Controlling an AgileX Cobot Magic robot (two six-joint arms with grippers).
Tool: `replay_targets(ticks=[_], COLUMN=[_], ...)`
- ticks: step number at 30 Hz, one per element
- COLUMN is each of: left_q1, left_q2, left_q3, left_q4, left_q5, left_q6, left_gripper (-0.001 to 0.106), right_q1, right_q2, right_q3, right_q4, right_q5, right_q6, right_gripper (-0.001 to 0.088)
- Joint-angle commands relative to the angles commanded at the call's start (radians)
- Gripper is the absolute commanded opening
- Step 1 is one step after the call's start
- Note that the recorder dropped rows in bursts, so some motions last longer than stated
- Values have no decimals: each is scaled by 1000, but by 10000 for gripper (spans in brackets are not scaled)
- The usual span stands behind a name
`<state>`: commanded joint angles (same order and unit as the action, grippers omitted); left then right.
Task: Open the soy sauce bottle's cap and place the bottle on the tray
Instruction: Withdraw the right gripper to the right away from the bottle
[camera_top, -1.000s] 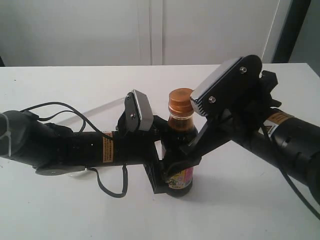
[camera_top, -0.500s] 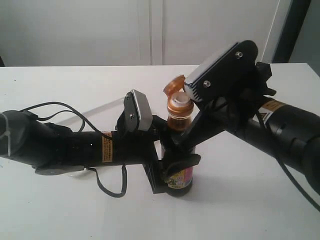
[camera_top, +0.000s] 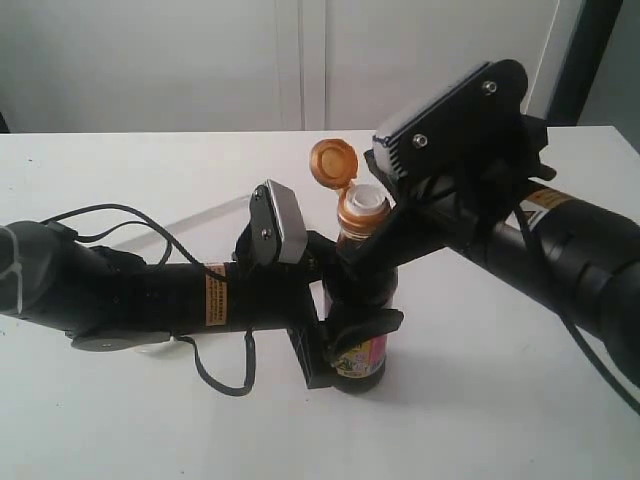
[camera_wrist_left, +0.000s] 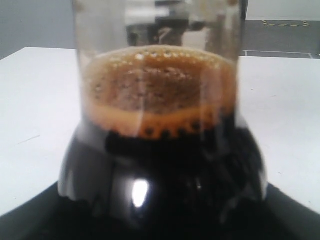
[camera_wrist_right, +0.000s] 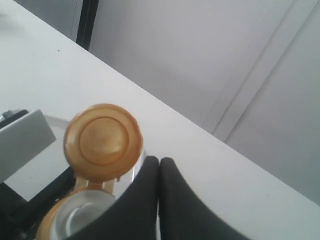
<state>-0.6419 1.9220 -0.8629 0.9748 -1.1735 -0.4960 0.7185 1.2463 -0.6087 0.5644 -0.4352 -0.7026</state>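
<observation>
The soy sauce bottle (camera_top: 366, 352) stands upright on the white table, dark liquid filling the left wrist view (camera_wrist_left: 165, 165). My left gripper (camera_top: 343, 346) is shut on its labelled body from the left. The copper-orange cap (camera_top: 332, 162) is flipped open and stands up on its hinge, baring the white pour spout (camera_top: 363, 204). My right gripper (camera_wrist_right: 159, 162) is shut, fingertips pressed together with nothing between them, right beside the open cap (camera_wrist_right: 103, 135) and above the spout (camera_wrist_right: 82, 216). In the exterior view its fingers (camera_top: 372, 248) lie against the bottle's neck. The tray is partly in view behind the left arm.
The white table (camera_top: 150, 170) runs back to a pale wall. A black cable (camera_top: 130, 212) loops over the left arm and hangs down at its near side. Both forearms cross the middle of the table, meeting at the bottle.
The cap, down on the neck a second ago, has swung up and back to fully open. My right gripper has risen and shifted right. The left gripper and bottle have stayed put.
</observation>
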Motion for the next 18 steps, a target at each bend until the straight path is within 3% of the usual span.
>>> replay_targets(ticks=[6, 12, 15, 18], left_q1=[0, 0, 0, 0], left_q2=[-2, -2, -2, -2], left_q3=[0, 0, 0, 0], left_q4=[-10, -29, -31, -31], left_q5=[0, 0, 0, 0], left_q6=[3, 3, 3, 3], left_gripper=[0, 0, 0, 0], right_q1=[-59, -177, -259, -314], right_q2=[0, -85, -107, -103], right_q3=[0, 0, -5, -49], right_q4=[50, 47, -17, -69], right_q5=[43, 203, 396, 708], right_q6=[36, 30, 18, -66], right_gripper=[0, 0, 0, 0])
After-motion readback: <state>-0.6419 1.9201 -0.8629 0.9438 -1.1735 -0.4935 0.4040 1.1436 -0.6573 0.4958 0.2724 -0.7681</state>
